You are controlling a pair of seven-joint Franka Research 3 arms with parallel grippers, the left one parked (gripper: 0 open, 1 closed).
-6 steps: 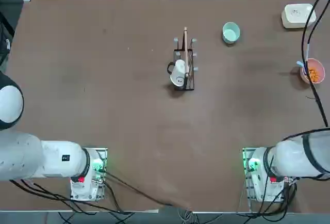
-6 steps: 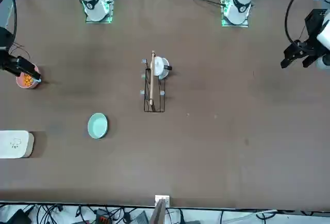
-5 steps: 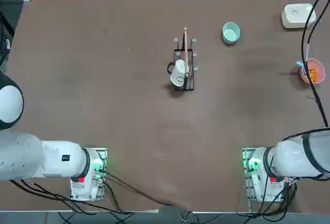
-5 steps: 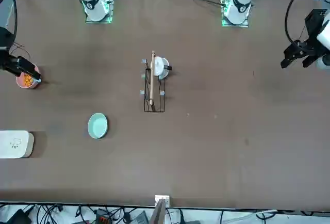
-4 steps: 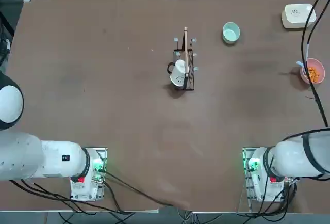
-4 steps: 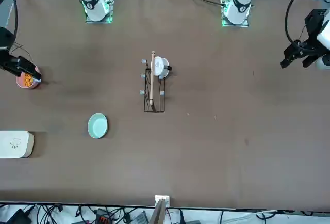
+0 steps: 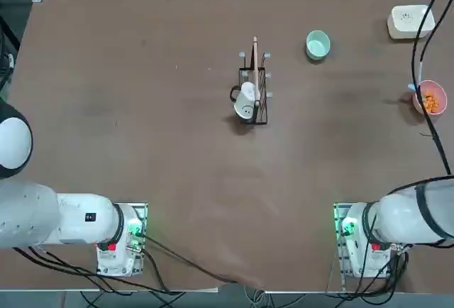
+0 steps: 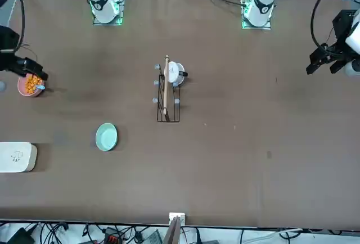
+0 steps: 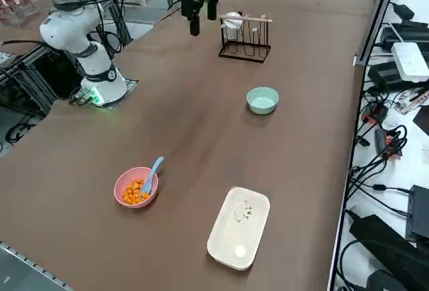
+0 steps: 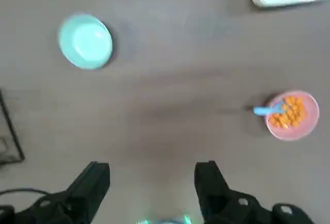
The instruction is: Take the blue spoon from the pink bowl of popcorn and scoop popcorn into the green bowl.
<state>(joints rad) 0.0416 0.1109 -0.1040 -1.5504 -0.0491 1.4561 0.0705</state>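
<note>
Clearly, the spoon [image 9: 151, 173] is your first target: its head lies among the popcorn [image 10: 295, 113] in the pink bowl [image 9: 118, 192], and its handle pokes out over the rim, on the side towards the green bowl [image 9: 262, 100]. Your right pincer [image 10: 152, 168] hangs over the worktop [image 9: 189, 123] with its fingers apart and nothing between them; the pink bowl lies off to one side of them, so I'd judge you are at the approach.

Bring the pincer over the exposed handle first, and turn it so the two fingers come down on either side of that thin strip. Lower gently and stop short of the rim, as a fingertip catching it could tip the bowl and spill the pieces. Close lightly: the plastic looks slim and may twist or slide if you pinch off-centre. Grip far enough along the handle to steer the scoop, but keep clear of the popcorn.

Before you lift, check that the spoon follows your fingers without swivelling. Then dig in shallowly, level the head, and carry it slowly; the green bowl stands well apart and shows no popcorn inside.
</note>
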